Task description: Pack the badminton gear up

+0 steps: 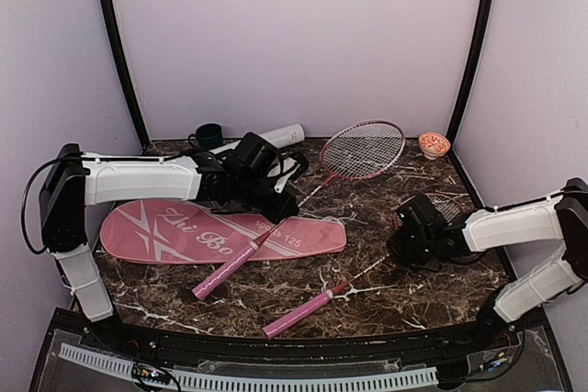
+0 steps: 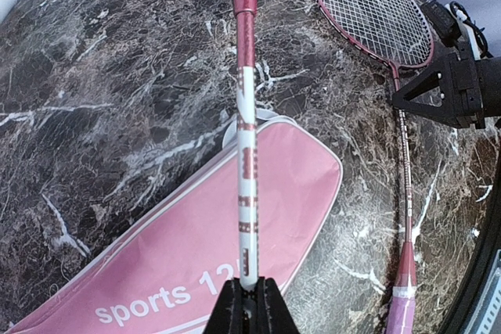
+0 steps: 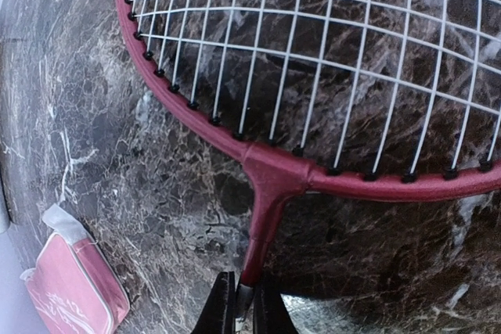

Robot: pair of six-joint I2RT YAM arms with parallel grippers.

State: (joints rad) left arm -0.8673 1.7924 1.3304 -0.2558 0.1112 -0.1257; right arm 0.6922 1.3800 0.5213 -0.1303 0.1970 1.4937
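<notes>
While poised above the bag (image 2: 180, 263), clamps the left gripper (image 2: 249, 285) on the far racket (image 2: 246, 115) by its shaft; pinches the near racket (image 3: 266, 185) just below its head with the right gripper (image 3: 244, 291).

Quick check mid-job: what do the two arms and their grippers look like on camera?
The left arm and right arm have smooth white shells with black joints. A black cable loops by the left shoulder. The left gripper and right gripper have black, tapered fingers.
</notes>
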